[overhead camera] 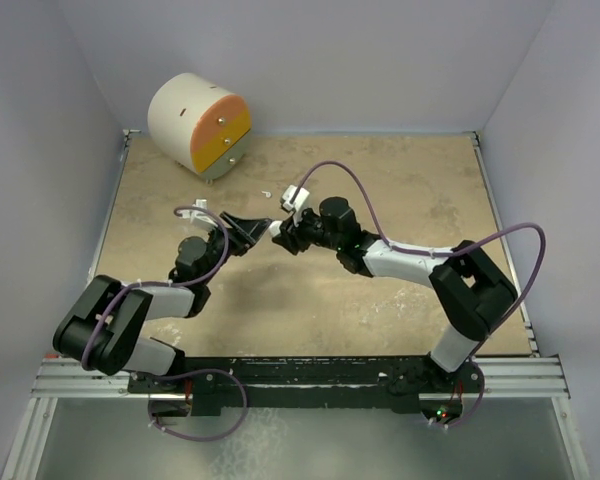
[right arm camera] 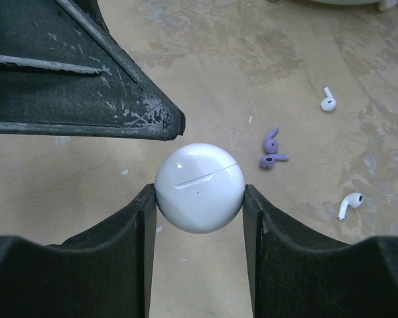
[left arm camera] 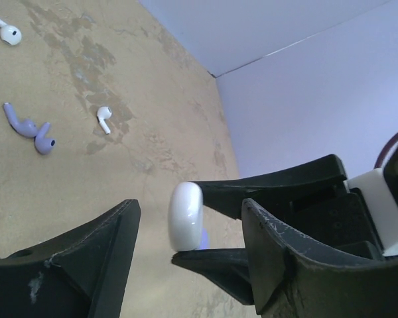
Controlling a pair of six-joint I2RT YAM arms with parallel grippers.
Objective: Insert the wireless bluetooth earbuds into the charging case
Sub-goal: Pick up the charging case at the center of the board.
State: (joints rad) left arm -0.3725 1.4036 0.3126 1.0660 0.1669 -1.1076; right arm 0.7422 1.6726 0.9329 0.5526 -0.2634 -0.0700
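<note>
Top view first: the left hand (overhead camera: 252, 230) and right hand (overhead camera: 285, 236) are meeting tip to tip over the middle of the surface (overhead camera: 380, 320), and whatever's between them is too small to make out from up there. In the left wrist view, the charging case (left arm camera: 186, 216) is sitting edge-on right between the left hand's spread fingers (left arm camera: 86, 265), with a gap on each side, so nothing's touching yet. Its long axis is running up-down, with the flat faces pointing at those fingers. I'd guess that's what the next move hinges on: closing squarely on the faces. The right hand's fingers are pinching the case by its rim, top and bottom. The white earbuds (left arm camera: 104, 118) and the purple earbuds (left arm camera: 30, 129) are lying loose on the surface, well out ahead and off to the left-finger side. In the right wrist view, the case is facing the camera, round, with its seam tilted and clamped between the right fingers (right arm camera: 129, 232). The earbuds are lying ahead and to the right, so none are in the case yet.
</note>
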